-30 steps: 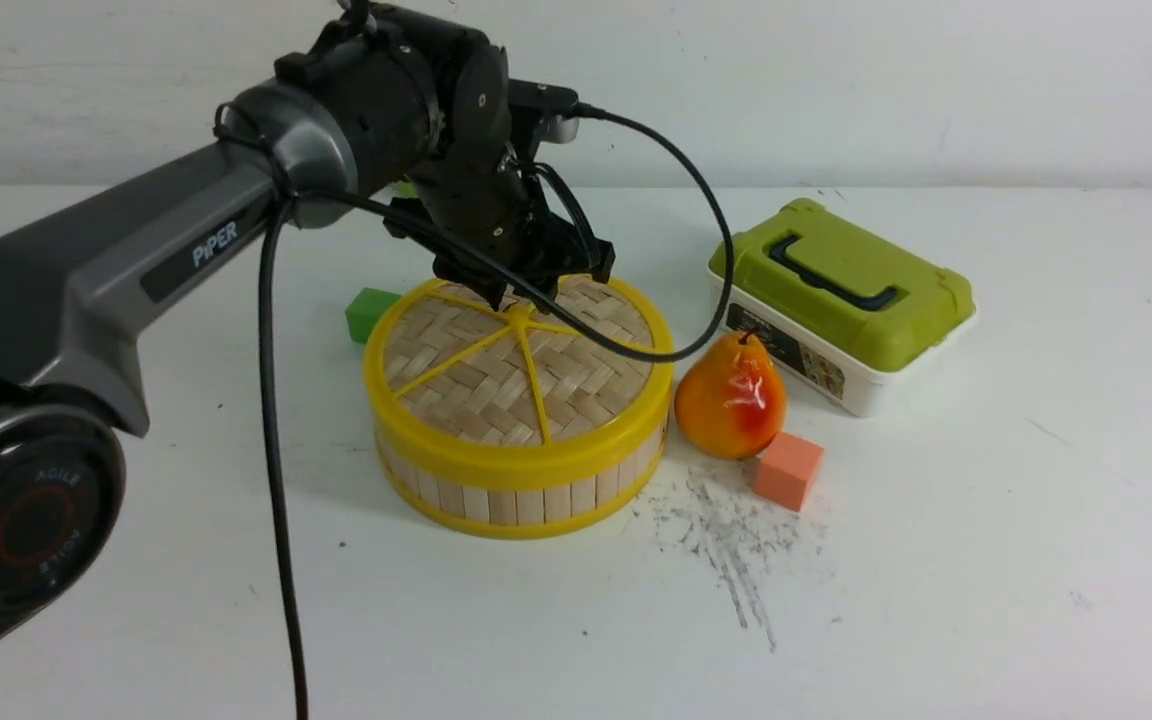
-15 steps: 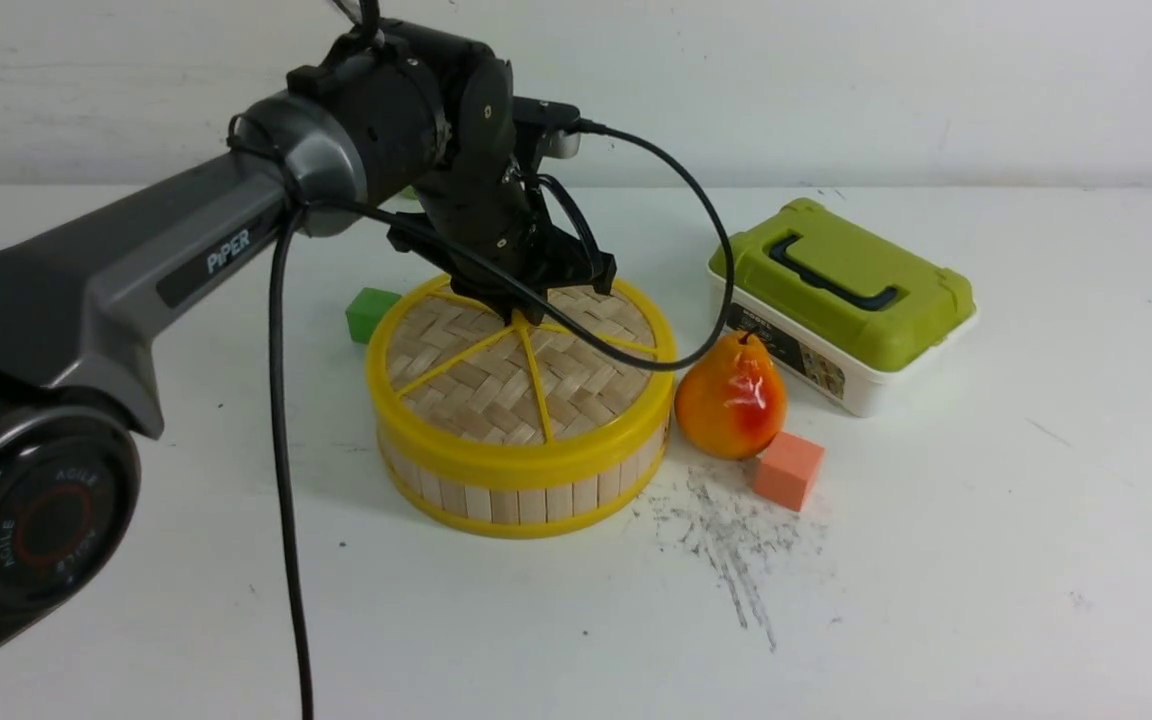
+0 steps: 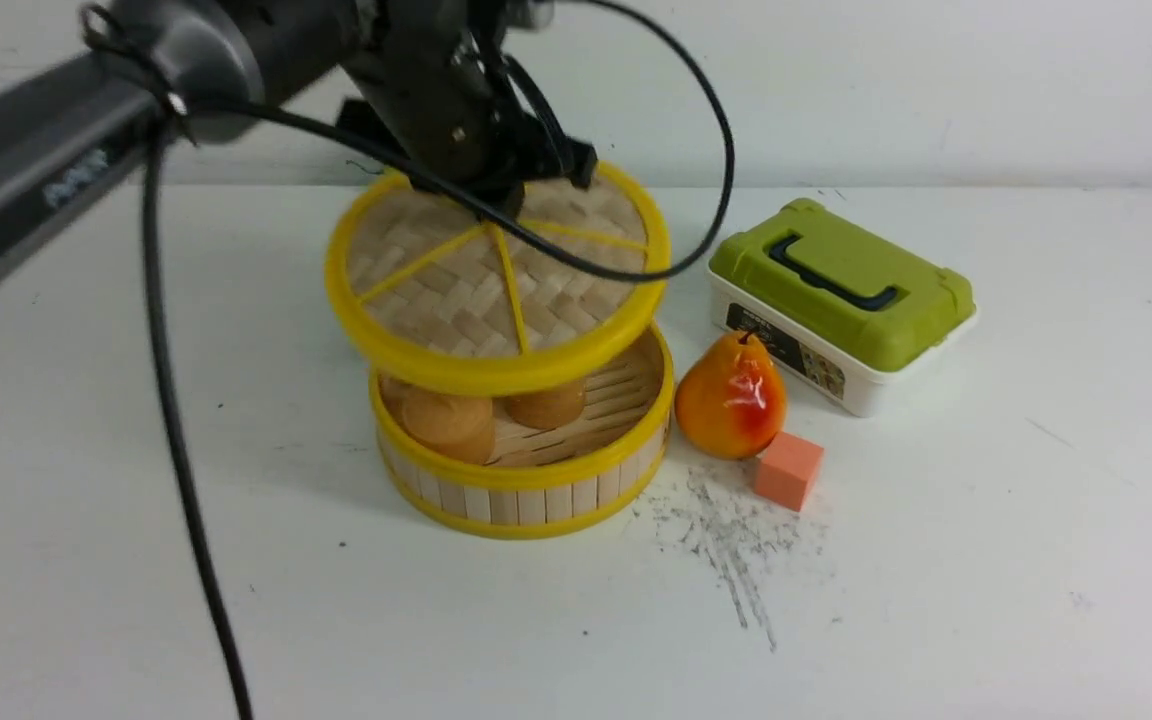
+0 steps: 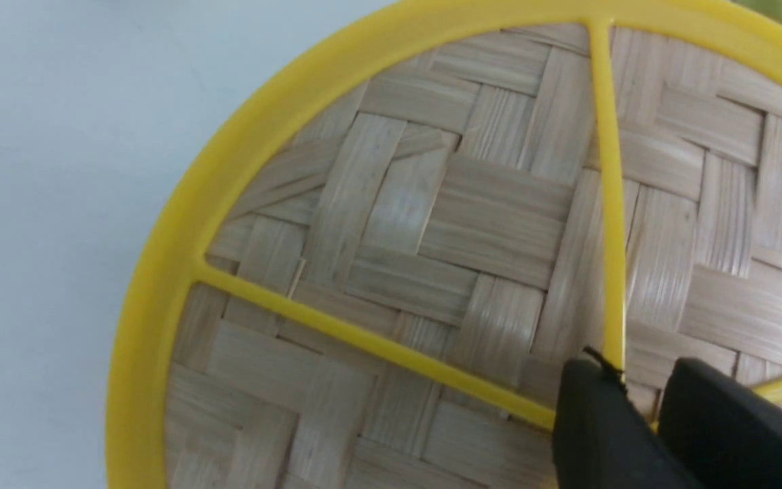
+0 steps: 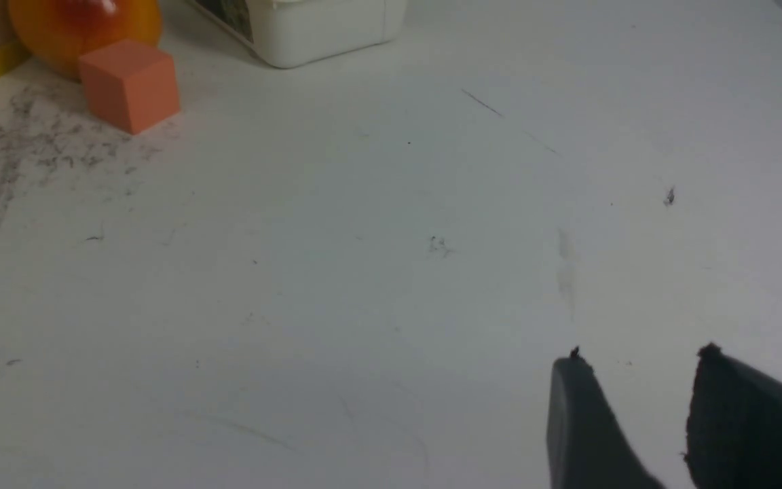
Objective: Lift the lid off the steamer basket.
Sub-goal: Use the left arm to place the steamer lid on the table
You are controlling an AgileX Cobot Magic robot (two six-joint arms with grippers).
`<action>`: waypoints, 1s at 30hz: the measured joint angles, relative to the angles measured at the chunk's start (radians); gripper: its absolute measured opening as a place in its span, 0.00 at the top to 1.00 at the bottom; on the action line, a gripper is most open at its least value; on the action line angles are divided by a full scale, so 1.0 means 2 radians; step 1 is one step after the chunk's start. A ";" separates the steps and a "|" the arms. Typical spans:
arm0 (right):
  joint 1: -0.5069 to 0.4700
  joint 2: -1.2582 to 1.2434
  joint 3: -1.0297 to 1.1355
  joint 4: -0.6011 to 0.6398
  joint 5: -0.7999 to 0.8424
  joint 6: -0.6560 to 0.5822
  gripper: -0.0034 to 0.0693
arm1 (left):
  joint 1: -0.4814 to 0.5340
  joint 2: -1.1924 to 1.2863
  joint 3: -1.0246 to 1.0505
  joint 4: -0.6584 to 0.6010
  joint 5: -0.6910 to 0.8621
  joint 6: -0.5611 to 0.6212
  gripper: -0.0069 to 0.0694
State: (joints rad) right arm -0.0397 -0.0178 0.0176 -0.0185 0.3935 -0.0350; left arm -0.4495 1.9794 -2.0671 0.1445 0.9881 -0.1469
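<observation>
The lid point(image 3: 456, 290), a woven bamboo disc with a yellow rim and spokes, hangs tilted in the air above the steamer basket point(image 3: 526, 480). My left gripper point(image 3: 506, 205) is shut on the lid's central knob; in the left wrist view its black fingers point(image 4: 642, 380) pinch the hub where the spokes meet on the lid point(image 4: 486, 224). The basket stands uncovered on the table, with brown buns point(image 3: 446, 420) on its slatted floor. My right gripper point(image 5: 639, 367) shows only in the right wrist view, open over bare table with nothing between its fingers.
An orange-red pear point(image 3: 731, 395) and a salmon cube point(image 3: 788, 470) sit just right of the basket. A white box with a green lid point(image 3: 841, 300) stands behind them. Dark scuff marks point(image 3: 736, 540) lie in front of the basket.
The left gripper closed on the lid's knob and rose, lifting the lid off the basket and a little to the left. The buns inside now show.
</observation>
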 joint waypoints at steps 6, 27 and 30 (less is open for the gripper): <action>0.000 0.000 0.000 0.000 0.000 0.000 0.62 | 0.014 -0.064 -0.002 0.071 0.063 0.000 0.77; 0.000 0.000 0.000 0.000 0.000 0.000 0.62 | 0.195 -0.101 0.308 -0.033 -0.162 -0.026 0.77; 0.000 0.000 0.000 0.000 0.000 0.000 0.62 | 0.195 -0.091 0.324 -0.032 -0.198 -0.034 0.77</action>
State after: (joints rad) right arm -0.0397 -0.0178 0.0176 -0.0185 0.3935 -0.0350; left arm -0.0602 1.7979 -1.4186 0.0811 0.5916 -0.2145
